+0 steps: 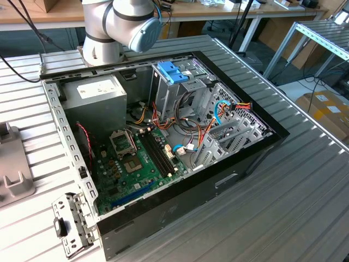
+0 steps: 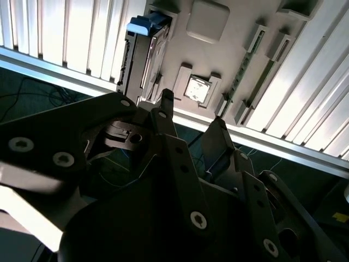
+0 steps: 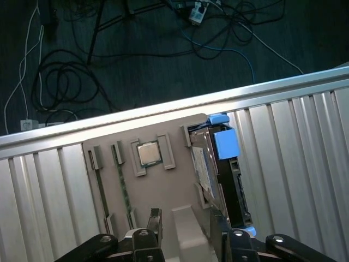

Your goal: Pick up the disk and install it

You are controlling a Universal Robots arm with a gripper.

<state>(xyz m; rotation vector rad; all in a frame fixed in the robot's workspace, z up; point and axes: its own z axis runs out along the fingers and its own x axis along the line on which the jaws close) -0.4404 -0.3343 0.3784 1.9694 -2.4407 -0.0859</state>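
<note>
the hand is open and empty — just ahead, the disk stands on edge in a grey holder on the desk, long axis pointing away, blue tab farthest.

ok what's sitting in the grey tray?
The disk on edge, a processor chip, a green memory stick. The gripper hides one end of the tray.

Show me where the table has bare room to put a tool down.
Widest: the ribbed table on the exterior view's right of the open computer case, toward the near edge. A narrower strip lies between the case and the grey tray on the exterior view's left. Crowded: inside the case, with cables.
</note>
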